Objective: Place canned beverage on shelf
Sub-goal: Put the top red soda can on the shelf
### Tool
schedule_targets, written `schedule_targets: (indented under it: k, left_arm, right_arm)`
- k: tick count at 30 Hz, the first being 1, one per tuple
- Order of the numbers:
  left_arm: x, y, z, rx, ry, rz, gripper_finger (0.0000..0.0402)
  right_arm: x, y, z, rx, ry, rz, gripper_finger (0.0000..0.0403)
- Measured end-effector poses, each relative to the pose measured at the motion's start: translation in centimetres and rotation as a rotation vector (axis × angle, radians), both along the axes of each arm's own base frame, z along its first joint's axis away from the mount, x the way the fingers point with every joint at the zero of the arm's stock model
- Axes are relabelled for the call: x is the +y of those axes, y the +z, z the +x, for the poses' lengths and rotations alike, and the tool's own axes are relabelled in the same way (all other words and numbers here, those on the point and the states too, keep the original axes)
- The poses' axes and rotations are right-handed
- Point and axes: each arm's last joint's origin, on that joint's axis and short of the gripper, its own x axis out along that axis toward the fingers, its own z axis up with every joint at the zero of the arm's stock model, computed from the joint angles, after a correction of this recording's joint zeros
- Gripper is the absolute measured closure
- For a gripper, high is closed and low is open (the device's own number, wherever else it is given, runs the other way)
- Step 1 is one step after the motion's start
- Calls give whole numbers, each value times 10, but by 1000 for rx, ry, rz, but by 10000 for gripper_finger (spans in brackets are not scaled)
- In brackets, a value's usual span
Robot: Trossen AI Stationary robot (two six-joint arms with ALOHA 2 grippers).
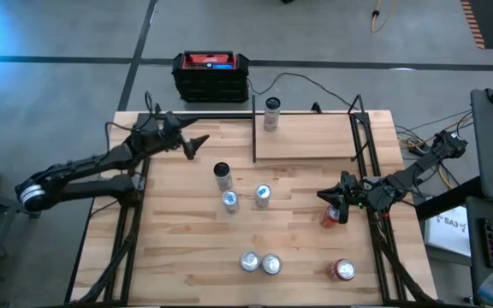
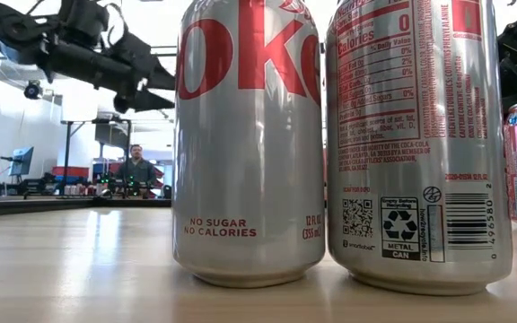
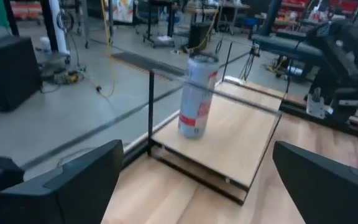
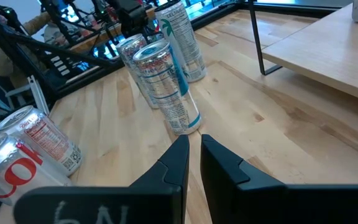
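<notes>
The shelf (image 1: 315, 137), a small light wood board edged by black rods, stands at the table's far side. One silver and red can (image 1: 271, 114) stands upright on the shelf's far left corner and shows in the left wrist view (image 3: 196, 96). My left gripper (image 1: 197, 145) hovers open to the left of the shelf, pointing at it, with nothing between its fingers (image 3: 73, 180). My right gripper (image 1: 334, 198) is shut with nothing in it near the table's right edge, above a red can (image 1: 329, 216). Several more cans stand on the table's middle (image 1: 229, 201).
A dark-topped can (image 1: 222, 175) and two silver cans (image 1: 262, 196) stand mid-table. Two silver cans (image 1: 249, 261) (image 1: 271, 264) and a red one (image 1: 344, 270) stand near the front edge. A black and red box (image 1: 210, 75) sits on the floor beyond the table. A person (image 2: 136, 166) stands far back.
</notes>
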Motion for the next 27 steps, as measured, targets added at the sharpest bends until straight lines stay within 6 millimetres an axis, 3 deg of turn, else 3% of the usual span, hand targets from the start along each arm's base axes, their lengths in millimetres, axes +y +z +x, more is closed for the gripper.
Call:
schedule_targets:
  k: [8,13,22,27]
  left_arm:
    - [-23,-9,-35,50,72,-23,3]
    - [-34,-28,-51,4,81,-3,3]
    - [-43,-75,-63,-81,97,-71,3]
    - [-47,-83,-69,-61,109,-98,3]
  right_arm:
    - [0,0,0,0,1,0,374]
    - [0,0,0,0,0,0,374]
    - [0,0,0,0,0,0,374]
    - [0,0,0,0,0,0,374]
